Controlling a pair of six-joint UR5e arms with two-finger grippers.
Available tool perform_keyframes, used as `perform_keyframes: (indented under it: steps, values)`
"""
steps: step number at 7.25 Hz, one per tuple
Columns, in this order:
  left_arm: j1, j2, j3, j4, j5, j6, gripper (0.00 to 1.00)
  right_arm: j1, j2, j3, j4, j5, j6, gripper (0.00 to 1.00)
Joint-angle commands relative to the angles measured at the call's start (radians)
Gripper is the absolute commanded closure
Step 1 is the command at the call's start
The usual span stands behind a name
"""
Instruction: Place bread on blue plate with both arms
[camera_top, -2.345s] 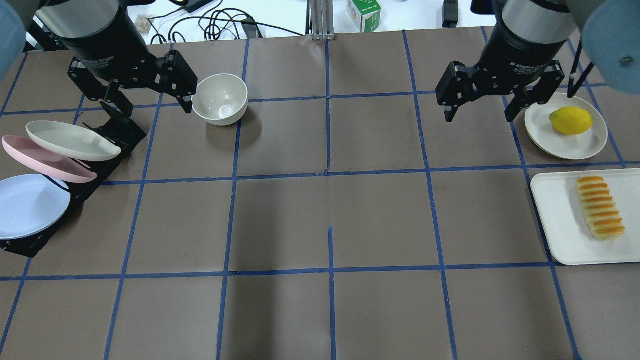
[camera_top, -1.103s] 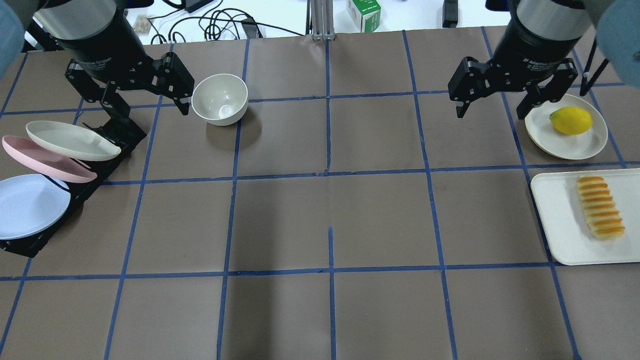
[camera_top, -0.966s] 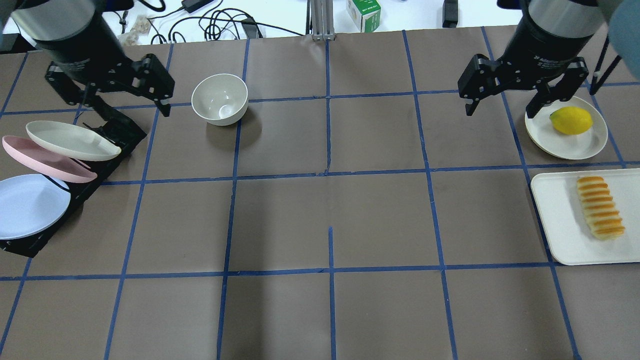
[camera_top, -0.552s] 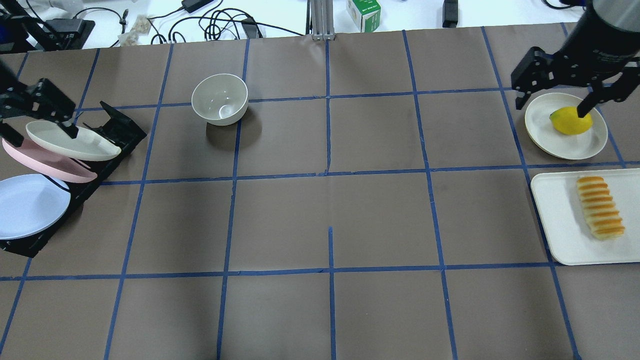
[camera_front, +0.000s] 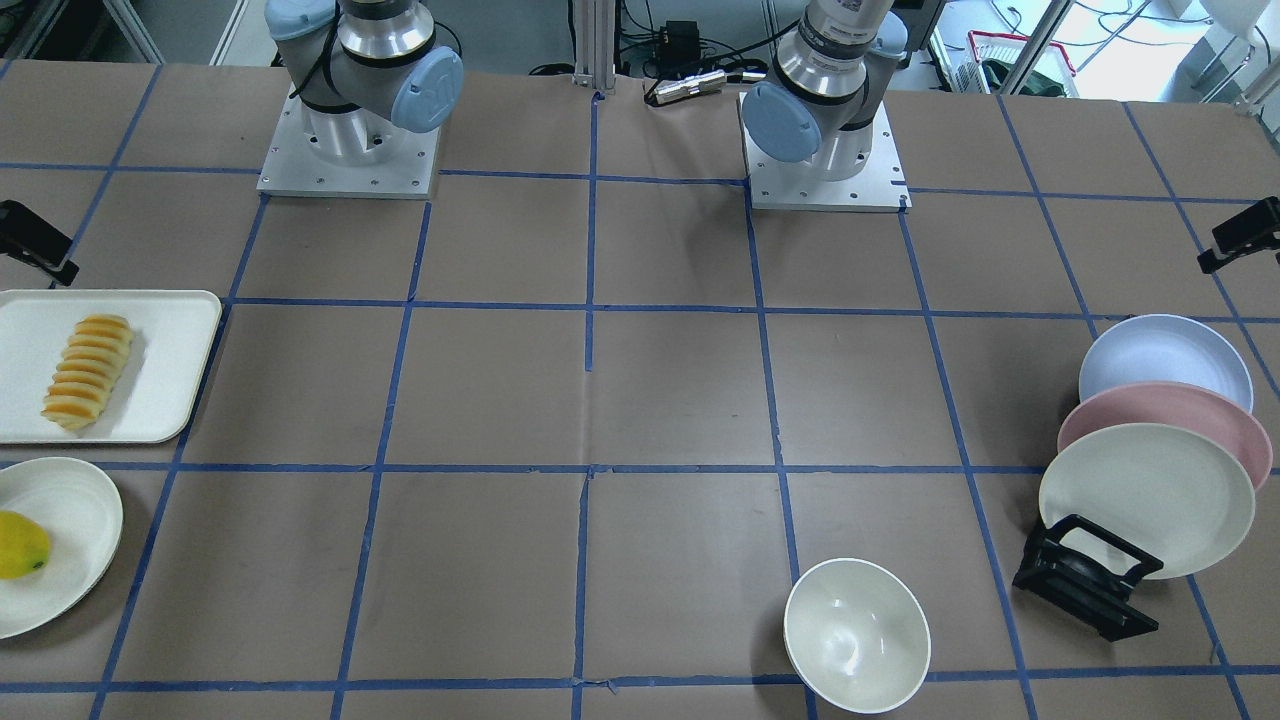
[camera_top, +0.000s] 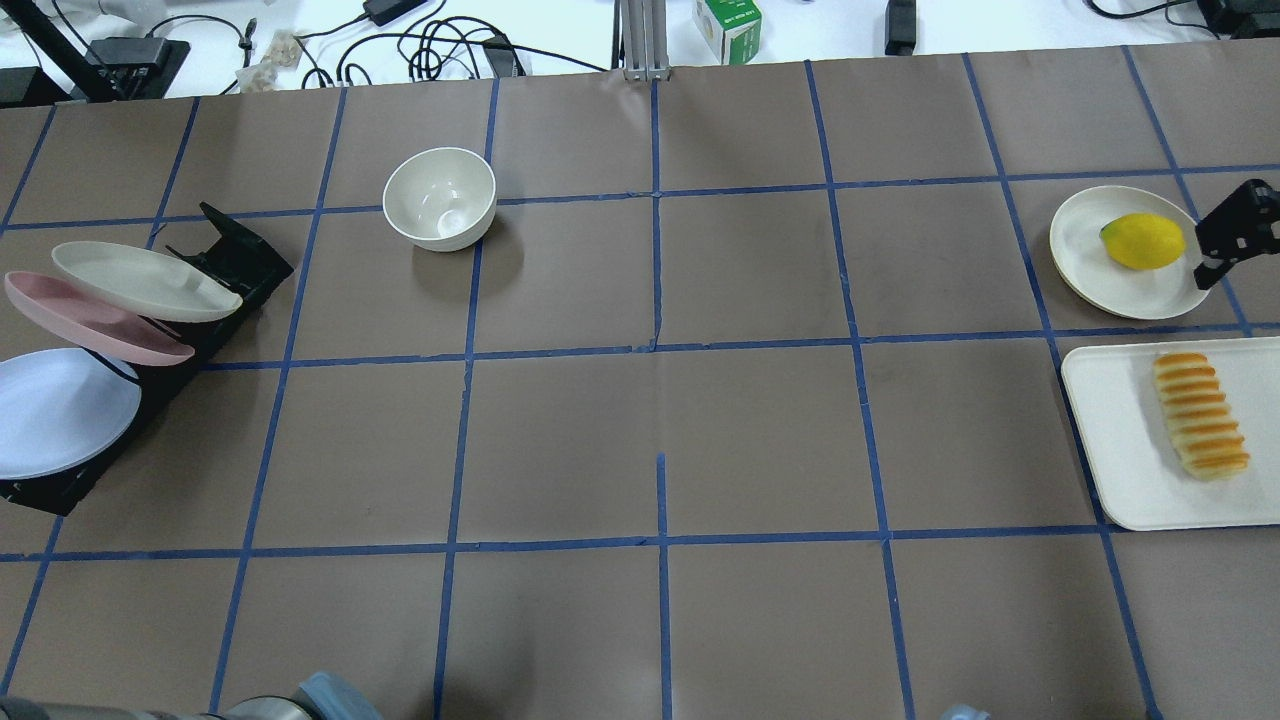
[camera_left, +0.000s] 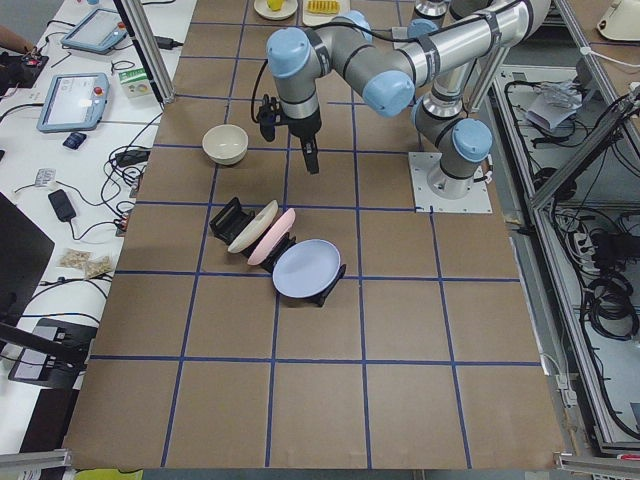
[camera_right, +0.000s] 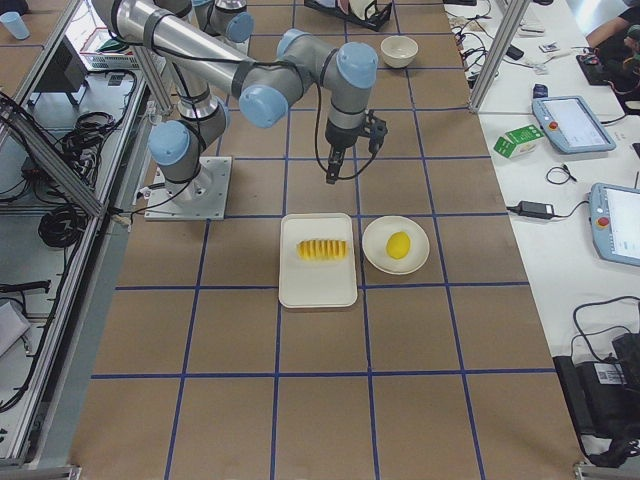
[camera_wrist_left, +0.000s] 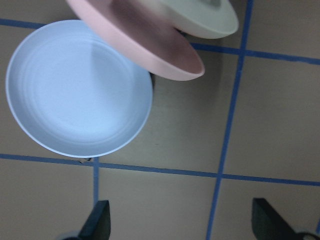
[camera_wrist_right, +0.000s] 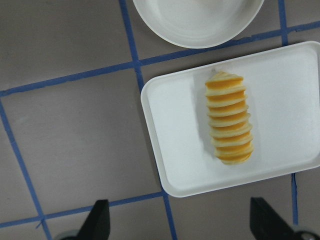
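Note:
The ridged yellow-orange bread (camera_top: 1200, 415) lies on a white tray (camera_top: 1110, 440) at the right; it also shows in the right wrist view (camera_wrist_right: 229, 117). The pale blue plate (camera_top: 55, 410) leans in a black rack (camera_top: 240, 255) at the left, below a pink plate (camera_top: 90, 320) and a cream plate (camera_top: 140, 280). My left gripper (camera_wrist_left: 182, 225) is open and empty, high above the table next to the blue plate (camera_wrist_left: 77, 90). My right gripper (camera_wrist_right: 181, 222) is open and empty, high above the table near the tray; only part of it shows at the overhead view's right edge (camera_top: 1235, 230).
A smooth yellow lemon (camera_top: 1142, 240) sits on a small cream plate (camera_top: 1085, 255) behind the tray. A white bowl (camera_top: 440, 198) stands at the back left of centre. Cables and a small box (camera_top: 727, 25) lie beyond the table's far edge.
Both arms have swung outward. The left gripper moved left past the rack and out of the overhead view. The right gripper moved right, past the lemon plate, to the view's edge.

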Motion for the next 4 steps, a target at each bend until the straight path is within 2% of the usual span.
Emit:
perform_keyframes:
  steps: [1,2,3,4]
  values:
    - [0.103,-0.147,0.015,0.176,-0.005,0.17,0.0,-0.054,0.059,0.1,-0.187,-0.05,-0.081,0.0]
    - [0.105,-0.21,0.027,0.228,-0.009,0.202,0.0,-0.06,0.101,0.14,-0.305,-0.1,-0.084,0.0]
    - [0.103,-0.253,0.056,0.25,-0.023,0.206,0.0,-0.08,0.121,0.168,-0.335,-0.096,-0.122,0.0]
    - [0.105,-0.289,0.07,0.249,-0.133,0.206,0.0,-0.098,0.132,0.185,-0.338,-0.09,-0.156,0.0]
